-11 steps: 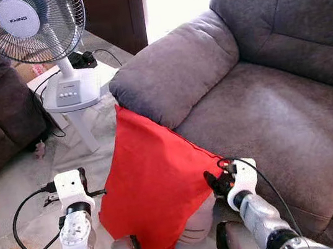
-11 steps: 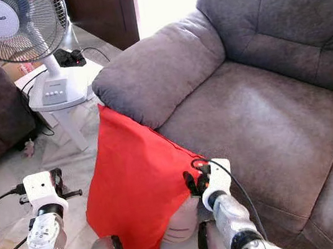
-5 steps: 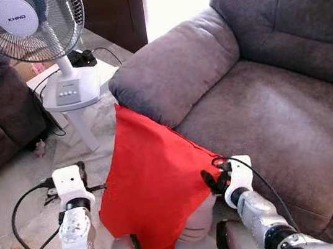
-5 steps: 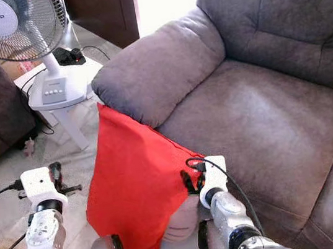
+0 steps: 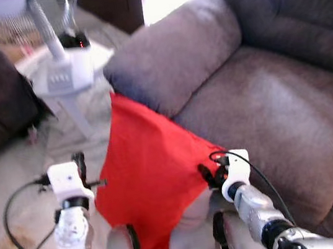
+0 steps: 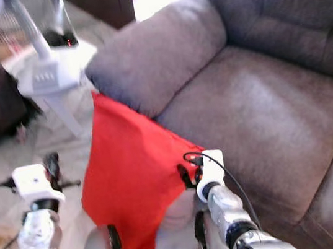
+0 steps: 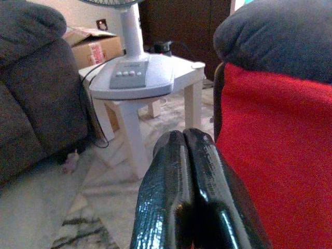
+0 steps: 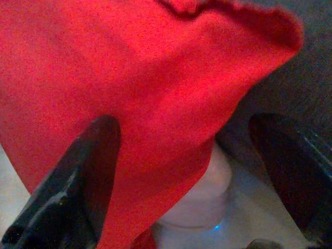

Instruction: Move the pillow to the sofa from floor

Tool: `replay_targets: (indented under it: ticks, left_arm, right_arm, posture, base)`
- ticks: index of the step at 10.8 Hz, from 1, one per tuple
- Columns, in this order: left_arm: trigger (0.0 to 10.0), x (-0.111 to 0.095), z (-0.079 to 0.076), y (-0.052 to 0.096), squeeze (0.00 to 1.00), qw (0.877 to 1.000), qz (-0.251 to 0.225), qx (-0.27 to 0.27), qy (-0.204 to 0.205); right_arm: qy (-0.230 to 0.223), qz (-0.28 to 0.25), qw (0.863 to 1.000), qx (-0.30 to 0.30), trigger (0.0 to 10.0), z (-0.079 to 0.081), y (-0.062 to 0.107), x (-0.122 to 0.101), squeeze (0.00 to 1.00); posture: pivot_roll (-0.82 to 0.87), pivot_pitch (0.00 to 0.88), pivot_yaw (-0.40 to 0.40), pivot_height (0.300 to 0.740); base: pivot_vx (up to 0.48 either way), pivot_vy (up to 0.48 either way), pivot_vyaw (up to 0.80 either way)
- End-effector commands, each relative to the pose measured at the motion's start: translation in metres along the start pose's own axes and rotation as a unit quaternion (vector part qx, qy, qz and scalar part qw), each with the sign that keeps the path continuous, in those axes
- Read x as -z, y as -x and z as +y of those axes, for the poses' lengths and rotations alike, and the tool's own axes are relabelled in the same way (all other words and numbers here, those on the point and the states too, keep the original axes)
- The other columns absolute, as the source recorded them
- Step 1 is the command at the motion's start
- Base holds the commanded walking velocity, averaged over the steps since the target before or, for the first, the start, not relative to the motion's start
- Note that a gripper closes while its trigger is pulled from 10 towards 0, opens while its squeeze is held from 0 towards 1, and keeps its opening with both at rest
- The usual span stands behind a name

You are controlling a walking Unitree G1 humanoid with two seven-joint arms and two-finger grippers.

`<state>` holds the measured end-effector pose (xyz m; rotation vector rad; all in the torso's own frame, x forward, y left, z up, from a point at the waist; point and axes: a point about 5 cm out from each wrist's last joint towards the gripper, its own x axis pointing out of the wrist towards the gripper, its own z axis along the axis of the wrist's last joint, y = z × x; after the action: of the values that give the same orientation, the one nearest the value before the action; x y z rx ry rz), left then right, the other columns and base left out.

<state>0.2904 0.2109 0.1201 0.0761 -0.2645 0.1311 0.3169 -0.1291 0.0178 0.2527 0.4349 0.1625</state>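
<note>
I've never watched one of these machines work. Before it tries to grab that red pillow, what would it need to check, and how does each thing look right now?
1. Right gripper open: ok, its fingers stand wide apart.
2. Red pillow between those fingers: not ok, it lies beyond their tips.
3. Left gripper ready to help: not ok, it is shut and beside the pillow.
4. Sofa seat free for the pillow: ok.
5. Fan out of the way: ok, it stands apart.
6. Sharp view: not ok, the head pictures are blurred.

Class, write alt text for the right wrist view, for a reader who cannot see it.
A red pillow hangs close before the right gripper, whose two black fingers are spread wide, one either side of its lower edge. Grey sofa fabric lies behind it, with a pale rounded object below.
</note>
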Motion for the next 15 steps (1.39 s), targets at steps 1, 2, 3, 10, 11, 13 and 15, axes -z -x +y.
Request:
replay_targets:
  ticks: [1, 2, 3, 10, 11, 13, 15]
  left_arm:
    - [10.0, -0.012, 0.004, 0.001, 0.00, 1.000, -0.013, 0.003, -0.005]
    - [10.0, -0.028, 0.006, 0.001, 0.00, 0.999, -0.031, 0.004, -0.008]
    - [10.0, -0.041, 0.007, -0.001, 0.00, 0.999, -0.045, 0.008, -0.007]
    - [10.0, -0.063, -0.002, 0.007, 0.00, 0.994, -0.022, 0.000, 0.103]
    - [10.0, -0.066, -0.003, 0.005, 0.00, 0.993, -0.026, -0.001, 0.115]
    - [10.0, -0.072, -0.004, 0.004, 0.00, 0.991, -0.030, 0.000, 0.128]
    - [10.0, -0.074, -0.004, 0.003, 0.00, 0.989, -0.033, -0.002, 0.143]
  right_arm:
    - [-0.018, 0.016, 1.000, 0.001, 10.0, -0.001, 0.002, 0.009, 0.00]
    - [-0.042, 0.015, 0.999, 0.002, 10.0, 0.000, 0.003, 0.011, 0.00]
    - [-0.073, 0.019, 0.997, -0.003, 10.0, 0.004, 0.002, 0.013, 0.00]
    - [-0.168, 0.000, 0.983, -0.072, 10.0, 0.018, 0.003, 0.018, 0.00]
    - [-0.177, -0.007, 0.982, -0.070, 10.0, 0.017, 0.003, 0.017, 0.00]
    - [-0.191, -0.024, 0.978, -0.077, 10.0, 0.018, 0.002, 0.011, 0.00]
    - [-0.202, -0.035, 0.976, -0.076, 10.0, 0.018, 0.000, 0.004, 0.00]
  posture:
    - [0.18, 0.329, -0.061, 0.577]
    - [0.19, 0.343, -0.065, 0.577]
    - [0.20, 0.354, -0.067, 0.577]
    - [0.23, 0.375, -0.050, 0.577]
    - [0.24, 0.379, -0.046, 0.577]
    - [0.24, 0.383, -0.040, 0.577]
    - [0.24, 0.385, -0.038, 0.577]
  base:
    - [0.000, 0.000, 0.00]
    - [0.000, 0.000, 0.00]
    - [0.000, 0.000, 0.00]
    - [0.000, 0.000, 0.00]
    - [0.000, 0.000, 0.00]
    - [0.000, 0.000, 0.00]
    - [0.000, 0.000, 0.00]
